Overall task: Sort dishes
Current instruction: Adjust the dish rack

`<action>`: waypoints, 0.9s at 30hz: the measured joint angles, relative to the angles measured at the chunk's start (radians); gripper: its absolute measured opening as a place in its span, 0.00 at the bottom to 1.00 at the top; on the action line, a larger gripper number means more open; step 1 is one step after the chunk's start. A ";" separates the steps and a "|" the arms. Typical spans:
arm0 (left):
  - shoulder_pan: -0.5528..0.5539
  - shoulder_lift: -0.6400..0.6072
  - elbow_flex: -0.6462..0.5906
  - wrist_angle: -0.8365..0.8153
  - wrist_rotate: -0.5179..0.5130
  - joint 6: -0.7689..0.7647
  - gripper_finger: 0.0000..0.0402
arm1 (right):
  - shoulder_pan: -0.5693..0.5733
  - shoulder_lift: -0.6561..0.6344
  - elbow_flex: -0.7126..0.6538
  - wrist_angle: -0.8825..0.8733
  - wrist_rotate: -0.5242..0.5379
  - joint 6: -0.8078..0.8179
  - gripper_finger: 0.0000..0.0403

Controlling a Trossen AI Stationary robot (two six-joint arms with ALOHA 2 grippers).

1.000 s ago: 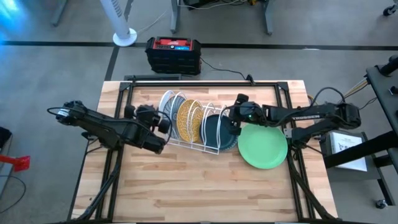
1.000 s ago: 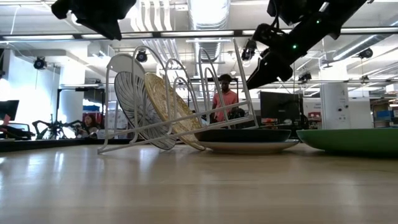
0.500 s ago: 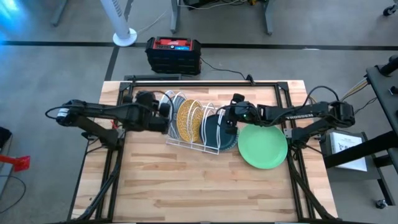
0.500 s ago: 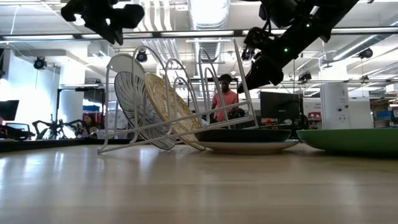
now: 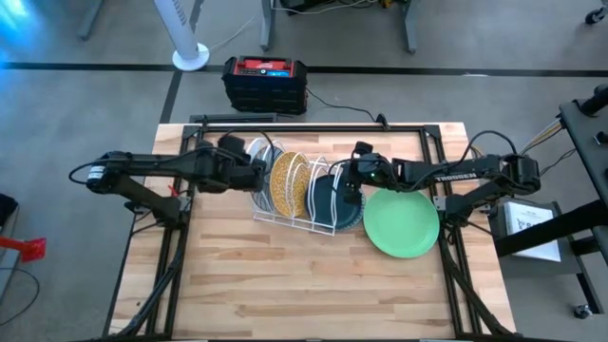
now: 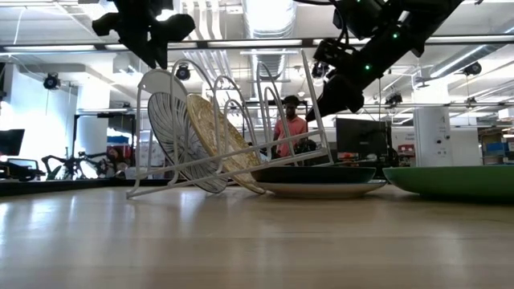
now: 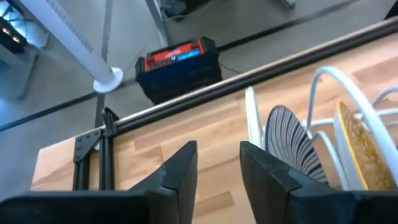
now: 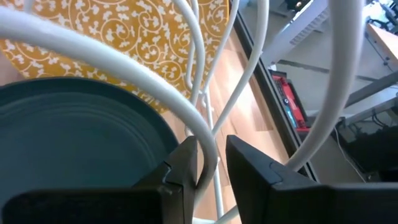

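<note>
The right gripper [image 8: 208,165] is at the right end of the white wire rack [image 5: 302,190], above the dark teal plate [image 5: 332,201]. Its two dark fingers [image 8: 180,168] stand a narrow way apart with one white wire of the rack between them; whether they press on the wire cannot be told. From the low view this gripper [image 6: 337,92] hangs above the table, up beside the rack's tall right loop, clear of the plates below it.

The left gripper [image 7: 217,165] is at the far left end of the rack, above its left loops [image 6: 161,88]. Its fingers [image 7: 180,168] are parted by a moderate gap and nothing lies between them; it holds nothing. Past them, the left wrist view shows the white plate with the blue pattern [image 7: 292,146] standing on edge in the rack.

The rack is tipped, its left end on the table and its right end lifted, resting over the dark teal plate. In it stand the white patterned plate [image 5: 264,169] at the left and, just right of it, the mustard-yellow plate [image 5: 290,182], both leaning. The dark teal plate lies flat on a whitish plate on the wooden table [image 5: 285,285] under the rack's right end. The plain light green plate [image 5: 401,223] lies flat just right of it, its edge beside the teal plate's rim.

Beyond the table's far edge a black and red box [image 5: 265,84] sits on the floor, and in the low view a person [image 6: 289,128] stands in the room behind.
</note>
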 joint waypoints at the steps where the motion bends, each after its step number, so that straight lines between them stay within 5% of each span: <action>1: 0.003 0.000 0.005 -0.002 0.007 0.009 0.28 | 0.000 0.000 0.000 -0.004 -0.007 0.001 0.19; 12: 0.016 0.003 0.091 -0.023 0.099 0.085 0.48 | 0.000 0.000 0.000 -0.007 -0.022 0.025 0.23; 27: 0.018 0.058 0.061 -0.016 0.182 0.074 0.49 | 0.000 -0.001 0.000 -0.007 -0.023 0.025 0.21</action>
